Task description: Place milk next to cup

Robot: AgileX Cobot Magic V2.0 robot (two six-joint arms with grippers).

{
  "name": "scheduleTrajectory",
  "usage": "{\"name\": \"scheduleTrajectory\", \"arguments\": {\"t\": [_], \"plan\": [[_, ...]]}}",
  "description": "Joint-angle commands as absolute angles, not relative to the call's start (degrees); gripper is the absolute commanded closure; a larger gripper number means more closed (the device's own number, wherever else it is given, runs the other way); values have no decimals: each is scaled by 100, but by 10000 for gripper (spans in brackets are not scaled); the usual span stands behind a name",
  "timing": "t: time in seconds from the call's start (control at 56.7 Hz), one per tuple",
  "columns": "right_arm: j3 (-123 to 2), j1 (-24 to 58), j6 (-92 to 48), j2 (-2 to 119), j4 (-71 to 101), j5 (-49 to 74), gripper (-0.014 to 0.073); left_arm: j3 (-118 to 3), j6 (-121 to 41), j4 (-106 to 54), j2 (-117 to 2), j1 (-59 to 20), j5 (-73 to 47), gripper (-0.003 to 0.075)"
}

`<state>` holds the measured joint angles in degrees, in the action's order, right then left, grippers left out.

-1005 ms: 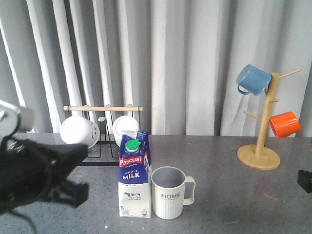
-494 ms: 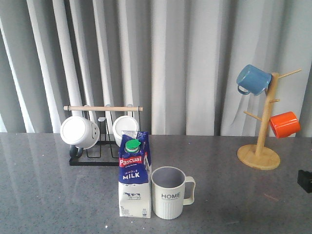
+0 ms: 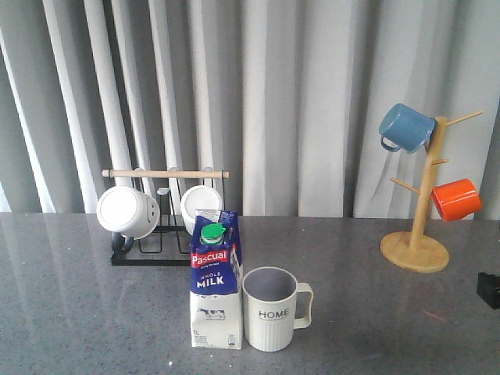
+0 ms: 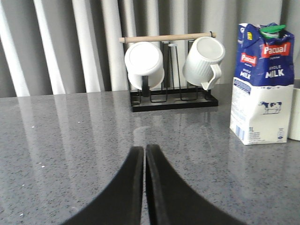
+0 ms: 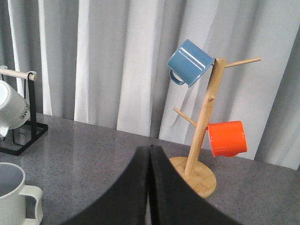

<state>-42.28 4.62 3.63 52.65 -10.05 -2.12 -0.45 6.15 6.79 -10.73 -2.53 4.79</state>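
The milk, a blue-and-white carton with a green cap and red Pascual label, stands upright on the grey table, close beside the left of the cup, a ribbed pale mug marked HOME with its handle to the right. The milk also shows in the left wrist view. The cup's rim and handle show in the right wrist view. My left gripper is shut and empty, low over the table, apart from the milk. My right gripper is shut and empty. Neither arm shows in the front view.
A black rack with a wooden bar holds two white mugs behind the milk. A wooden mug tree at the right carries a blue mug and an orange mug. A dark object sits at the right edge.
Earlier my left arm filled the lower left of the front view. It has drawn back out of that view. The milk and the cup have not moved.
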Motion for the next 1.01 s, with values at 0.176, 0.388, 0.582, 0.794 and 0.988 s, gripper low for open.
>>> {"name": "scheduleTrajectory", "arguments": {"t": [0.176,0.388,0.582,0.794,0.988], "plan": [[-4394,434,359,5237,-1055,-633,602,20,637,748,-136,187,517,727],[-4394,434,359,5237,-1055,-633,602,25,557,815,142,180,377,726],[-4394,434,359,5237,-1055,-633,602,25,575,810,142,-14,477,726],[-4394,434,359,5237,-1055,-633,602,25,575,671,142,-86,480,726],[-4394,434,359,5237,-1055,-633,602,19,571,662,142,-80,321,726]]}}
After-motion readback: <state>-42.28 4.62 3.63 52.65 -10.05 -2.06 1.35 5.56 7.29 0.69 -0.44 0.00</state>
